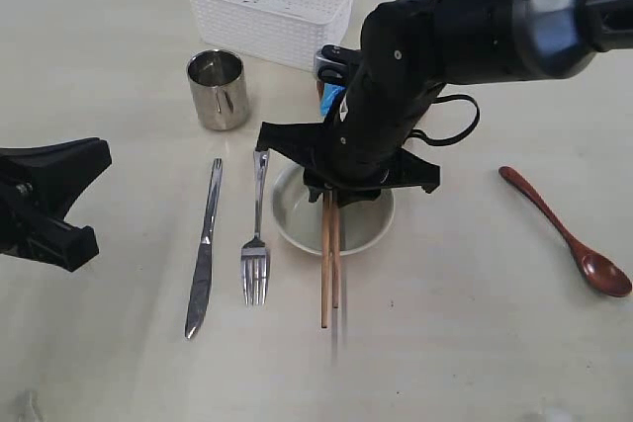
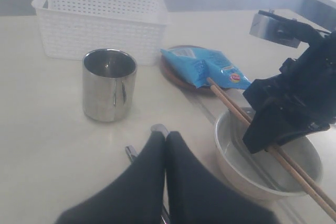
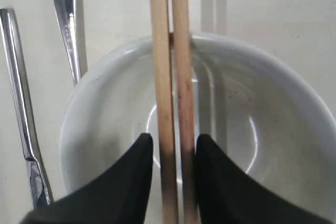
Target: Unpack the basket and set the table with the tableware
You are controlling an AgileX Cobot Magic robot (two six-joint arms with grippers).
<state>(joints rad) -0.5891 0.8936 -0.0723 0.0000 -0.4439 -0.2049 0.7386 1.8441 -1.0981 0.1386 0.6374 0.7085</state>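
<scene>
- Left claw (image 2: 166,136) clenched, fingers pressed together with nothing between them. It sits at the far left of the counter (image 1: 475,353), and the knife and fork handle ends lie just past its tips.
- Around it, left to right: knife (image 1: 205,249) flat; mug (image 1: 219,89) upright behind it; fork (image 1: 256,244) flat beside the knife, not touching it; basket (image 1: 272,2) at the far edge, beyond the mug.
- bowl (image 1: 297,219) just right of the fork. The right arm (image 1: 475,17) hangs over its far half and blocks that part in the exterior view.
- Hidden: the left claw is cut off by the frame edge in the exterior view. The plate (image 2: 177,81) lies mostly under the blue snack packet (image 2: 202,69), so only a brown rim shows. The chopsticks' far ends are covered by the arm in the exterior view.
- Right claw (image 3: 173,145) grasping the chopsticks (image 1: 325,274), one finger on each side of the pair, directly above the bowl.
- Chopsticks run across the bowl and out past its near rim; cannot tell if the tips touch the counter.
- spoon (image 1: 564,234) flat at the far right, well apart from the right claw.
</scene>
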